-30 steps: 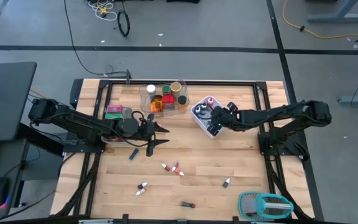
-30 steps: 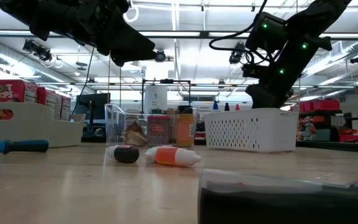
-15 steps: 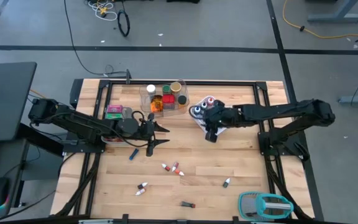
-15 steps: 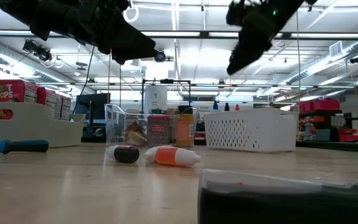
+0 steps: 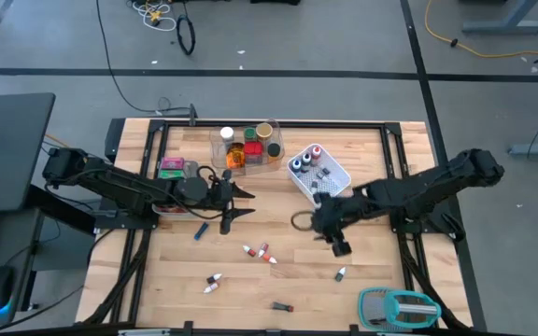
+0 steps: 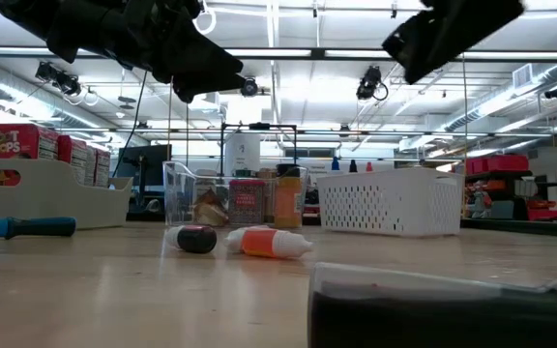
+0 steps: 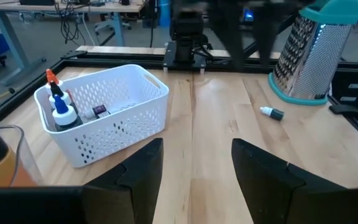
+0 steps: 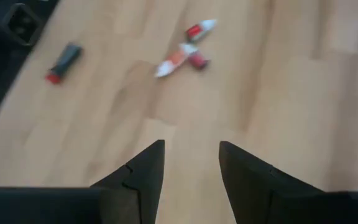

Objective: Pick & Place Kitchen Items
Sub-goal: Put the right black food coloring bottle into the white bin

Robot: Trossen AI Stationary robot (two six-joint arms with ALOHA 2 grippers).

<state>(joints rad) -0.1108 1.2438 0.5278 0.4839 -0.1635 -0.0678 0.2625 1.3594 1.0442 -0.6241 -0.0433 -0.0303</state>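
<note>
Reaching for the next loose item appears to be the step in hand: the right gripper (image 5: 336,245) is held above the bare middle of the table (image 5: 278,210), its fingers (image 8: 143,171) spread with nothing between them. In the right wrist view a cluster of three vials (image 8: 185,47) and a small dark vial with a red cap (image 8: 62,62) are seen lying ahead of it. The next move is judged to call for lowering over one vial and lining the fingers across its narrow body, since it lies flat and could roll. The left gripper (image 5: 241,203) is held over the table near the clear tray (image 5: 247,149), its fingers (image 7: 143,167) also spread and empty. Other items are already gathered: bottles in the white mesh basket (image 5: 334,179), jars in the tray, boxes in the grey bin (image 6: 46,193). A blue bottle (image 5: 200,231) and further vials are left scattered. The table is of pale wood planks in a black frame; a workshop with ceiling lights and shelving is seen beyond.
</note>
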